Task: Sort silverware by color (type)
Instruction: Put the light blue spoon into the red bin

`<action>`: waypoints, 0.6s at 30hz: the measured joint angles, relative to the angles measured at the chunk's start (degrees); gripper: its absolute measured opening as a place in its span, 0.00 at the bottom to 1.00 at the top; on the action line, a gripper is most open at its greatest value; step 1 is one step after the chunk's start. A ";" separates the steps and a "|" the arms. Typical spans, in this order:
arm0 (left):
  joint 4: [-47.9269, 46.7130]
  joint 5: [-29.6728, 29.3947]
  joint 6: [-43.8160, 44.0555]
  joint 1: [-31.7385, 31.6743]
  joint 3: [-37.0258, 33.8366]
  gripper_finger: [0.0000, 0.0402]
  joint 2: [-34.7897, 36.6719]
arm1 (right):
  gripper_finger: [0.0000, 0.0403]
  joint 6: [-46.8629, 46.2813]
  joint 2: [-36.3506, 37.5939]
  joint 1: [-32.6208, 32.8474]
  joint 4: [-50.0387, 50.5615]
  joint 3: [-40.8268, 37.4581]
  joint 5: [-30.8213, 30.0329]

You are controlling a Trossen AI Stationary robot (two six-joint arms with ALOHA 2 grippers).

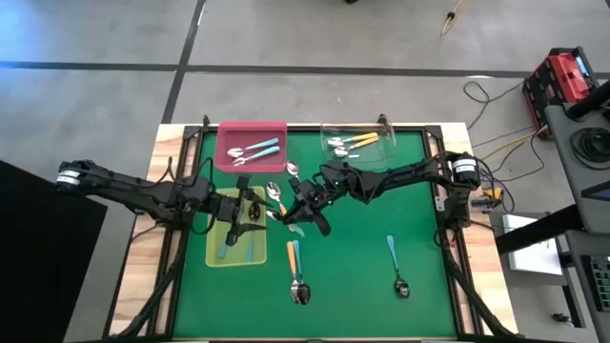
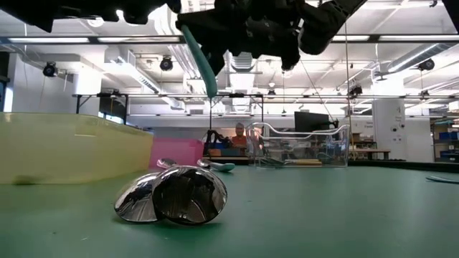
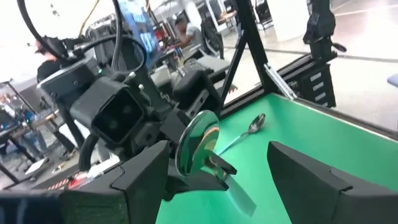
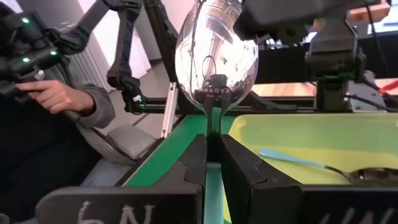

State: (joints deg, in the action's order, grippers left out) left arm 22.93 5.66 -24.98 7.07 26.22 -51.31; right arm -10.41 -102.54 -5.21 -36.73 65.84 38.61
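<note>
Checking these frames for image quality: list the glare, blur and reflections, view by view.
High view: evenly lit, the green table shows no harsh glare. Low view: ceiling lights mirror in the near spoon bowls; the arms overhead are dark silhouettes. Left wrist view: background blurred. Right wrist view: the held spoon in the right gripper reflects the room, distorted.

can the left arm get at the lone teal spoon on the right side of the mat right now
Probably not. That teal spoon lies far across the mat, and the right gripper, shut on another spoon, sits between it and the open left gripper over the yellow-green tray.
</note>
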 joint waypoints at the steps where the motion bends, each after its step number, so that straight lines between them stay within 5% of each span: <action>1: 1.17 0.38 -0.03 0.00 0.00 0.63 -0.58 | 0.04 -0.05 0.00 0.00 -0.02 0.18 0.40; 8: 7.17 1.30 -1.65 -0.07 0.00 0.53 -3.51 | 0.04 -0.46 0.00 0.02 1.79 0.25 0.59; 18: 10.72 1.34 -2.43 -1.46 0.00 0.25 -7.09 | 0.04 -0.02 0.00 0.02 2.15 0.25 0.66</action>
State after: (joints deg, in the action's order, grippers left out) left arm 33.65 7.01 -27.41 5.61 26.22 -58.39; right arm -10.44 -102.54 -5.19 -34.58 66.08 39.27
